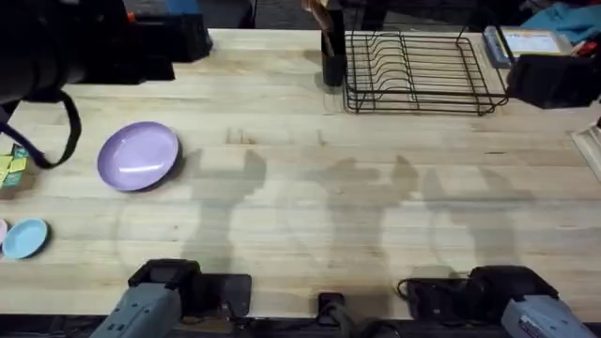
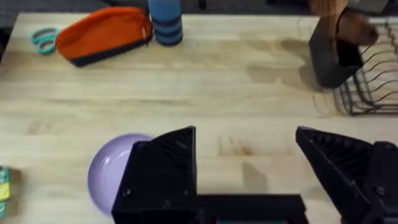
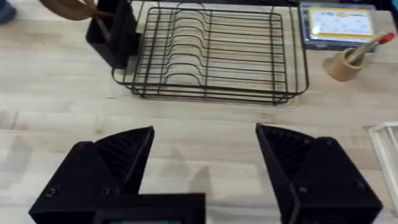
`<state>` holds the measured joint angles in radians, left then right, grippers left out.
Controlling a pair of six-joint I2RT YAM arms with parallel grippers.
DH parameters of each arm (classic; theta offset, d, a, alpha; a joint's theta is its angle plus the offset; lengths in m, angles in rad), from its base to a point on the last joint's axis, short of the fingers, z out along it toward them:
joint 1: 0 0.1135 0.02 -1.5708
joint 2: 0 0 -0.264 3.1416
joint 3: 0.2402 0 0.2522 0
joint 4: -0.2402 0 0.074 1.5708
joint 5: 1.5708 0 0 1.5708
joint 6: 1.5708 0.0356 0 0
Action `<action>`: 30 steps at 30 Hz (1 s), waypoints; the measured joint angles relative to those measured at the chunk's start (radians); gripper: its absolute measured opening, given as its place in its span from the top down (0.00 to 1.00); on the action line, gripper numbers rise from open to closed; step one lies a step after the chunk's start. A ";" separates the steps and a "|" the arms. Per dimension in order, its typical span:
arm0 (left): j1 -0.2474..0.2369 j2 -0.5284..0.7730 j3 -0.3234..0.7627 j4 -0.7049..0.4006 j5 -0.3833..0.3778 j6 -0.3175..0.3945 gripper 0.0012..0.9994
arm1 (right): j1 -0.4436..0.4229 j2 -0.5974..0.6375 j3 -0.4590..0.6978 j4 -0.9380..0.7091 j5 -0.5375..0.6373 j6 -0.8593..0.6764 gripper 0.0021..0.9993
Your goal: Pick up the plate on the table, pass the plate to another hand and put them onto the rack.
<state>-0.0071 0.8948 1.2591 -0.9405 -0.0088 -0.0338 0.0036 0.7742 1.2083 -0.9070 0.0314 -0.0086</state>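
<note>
Table [image 1: 376, 216]: light wooden butcher-block top with plank grain, carrying everything listed below.

Rack [image 1: 415, 73]: black wire dish rack, rectangular, standing at the far side of the table, right of the middle. A row of upright wire slots runs along it; the slots hold nothing. In the right wrist view the rack [image 3: 211, 53] sits straight ahead of that arm's fingers and well apart from them.

Plate [image 1: 139, 156]: round, glossy lavender-purple, shallow raised rim. It lies flat on the table at the left side, well apart from the rack, touched by neither arm. In the left wrist view the plate [image 2: 111, 171] is partly covered by one of that arm's black fingers.

Left claw [image 2: 249, 168]: black, two fingers spread wide, nothing between them, hanging above the table well beyond the plate.

Right claw [image 3: 205, 168]: black, fingers likewise spread wide and holding nothing, above bare table wood in front of the rack.

Utensil cup [image 1: 332, 56]: black, upright, touching or just beside the rack's left end, with brown wooden handles standing in it.

Orange pouch [image 2: 104, 34]: lying at the table's far edge in the left wrist view, with teal scissors [image 2: 43, 38] just beside it and a blue cylinder [image 2: 166, 22] upright on its other side.

Small dish [image 1: 24, 238]: light blue, flat on the table near its left edge, nearer the arm bases than the plate.
</note>
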 joint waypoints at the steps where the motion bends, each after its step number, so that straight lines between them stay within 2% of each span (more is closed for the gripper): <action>1: 0.000 0.000 0.000 -0.009 -0.007 0.000 0.01 | 0.000 0.000 0.000 0.000 0.007 0.000 0.00; 5: 0.029 0.000 0.000 -0.036 -0.019 -0.003 0.01 | 0.000 0.020 0.001 0.000 0.027 0.000 0.00; 8: 0.108 0.000 0.000 -0.055 -0.023 -0.020 0.01 | 0.000 0.044 0.001 0.001 0.032 0.000 0.00; 13: 0.295 0.000 0.000 -0.083 -0.034 -0.074 0.01 | 0.000 0.079 0.001 0.005 0.033 0.000 0.00; 16: 0.387 0.000 0.000 -0.102 -0.039 -0.100 0.01 | 0.000 0.085 0.001 0.010 0.034 0.000 0.00; 17: 0.490 0.001 0.000 -0.124 -0.040 -0.122 0.01 | 0.000 0.085 0.001 0.011 0.036 -0.001 0.00; 22: 0.579 0.025 0.000 -0.130 -0.040 -0.134 0.01 | 0.000 0.085 0.001 0.013 0.036 -0.012 0.00; 30: 0.663 0.166 0.000 -0.126 -0.040 -0.139 0.01 | 0.000 0.085 0.001 0.013 0.036 -0.019 0.00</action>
<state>0.6557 1.0608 1.2594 -1.0660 -0.0490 -0.1726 0.0036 0.8597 1.2091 -0.8936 0.0673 -0.0273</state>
